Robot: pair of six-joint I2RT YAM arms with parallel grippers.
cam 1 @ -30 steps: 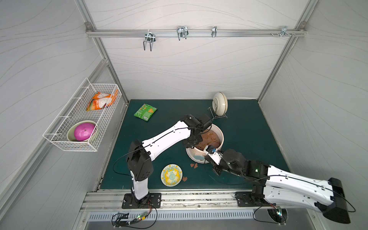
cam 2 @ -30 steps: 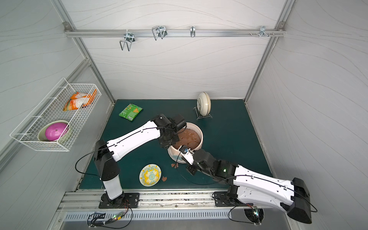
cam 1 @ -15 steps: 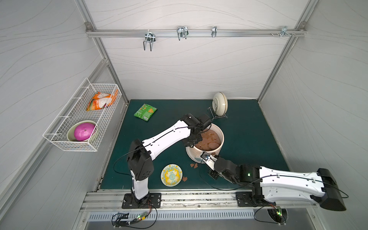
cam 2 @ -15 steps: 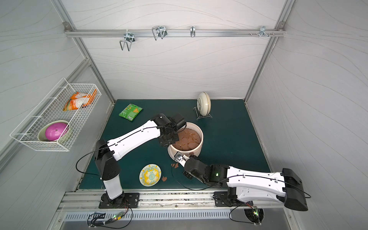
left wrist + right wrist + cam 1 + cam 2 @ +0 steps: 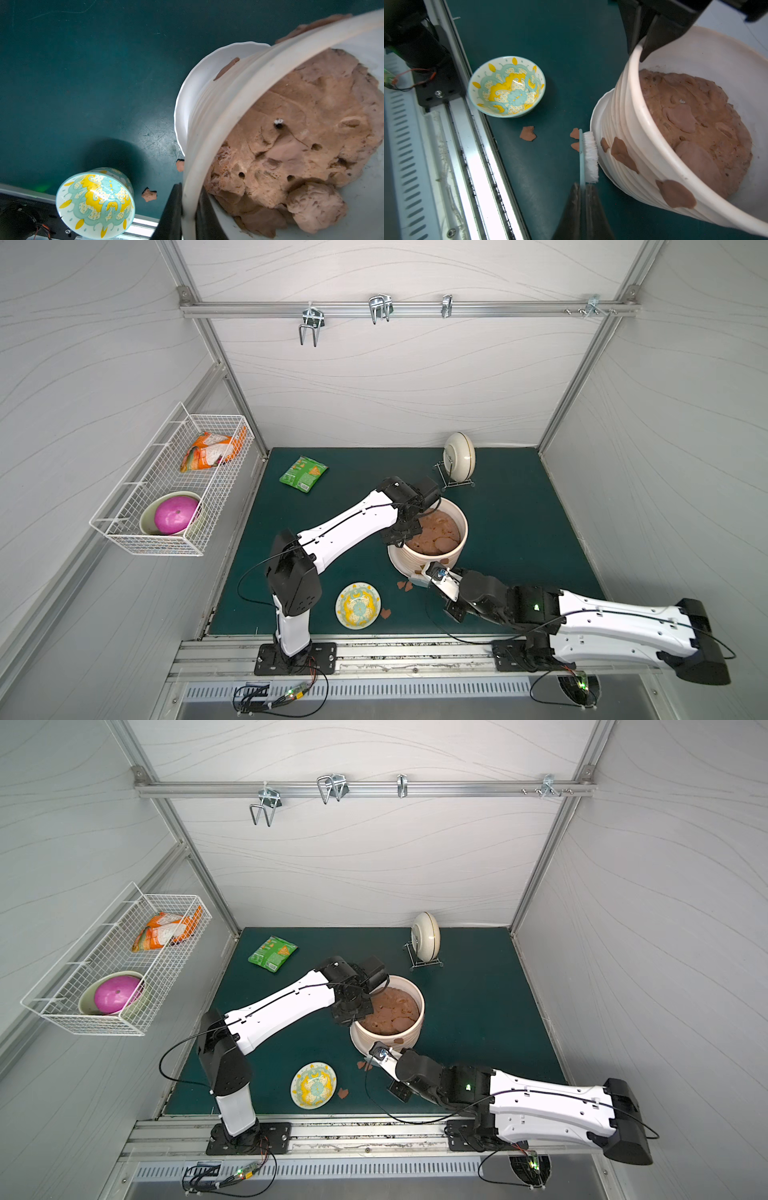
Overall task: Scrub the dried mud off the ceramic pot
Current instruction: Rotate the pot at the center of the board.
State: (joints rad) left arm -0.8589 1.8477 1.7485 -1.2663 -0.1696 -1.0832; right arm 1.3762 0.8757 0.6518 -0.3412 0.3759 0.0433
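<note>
pot (image 5: pixel 432 562): cream, ribbed, upright near the middle of the green mat (image 5: pixel 519 510); filled with lumpy brown soil (image 5: pixel 695 124).
left gripper (image 5: pixel 188 199): jaws pinched on the pot's rim, one finger inside and one outside, on the side facing the mat's left edge.
right gripper (image 5: pixel 583 187): jaws narrow, clamped on the handle of a brush (image 5: pixel 589 155), low at the pot's front side.
brush: pale blue back, white bristles turned to the pot and pressed against the edge of its saucer base.
dried mud (image 5: pixel 619 151): reddish-brown patches stuck on the ribbed wall facing the mat's front edge.
flakes (image 5: pixel 527 133): loose on the mat, just beside the brush.
bowl (image 5: pixel 506 87): yellow and teal pattern, near the mat's front edge, apart from the pot.
</note>
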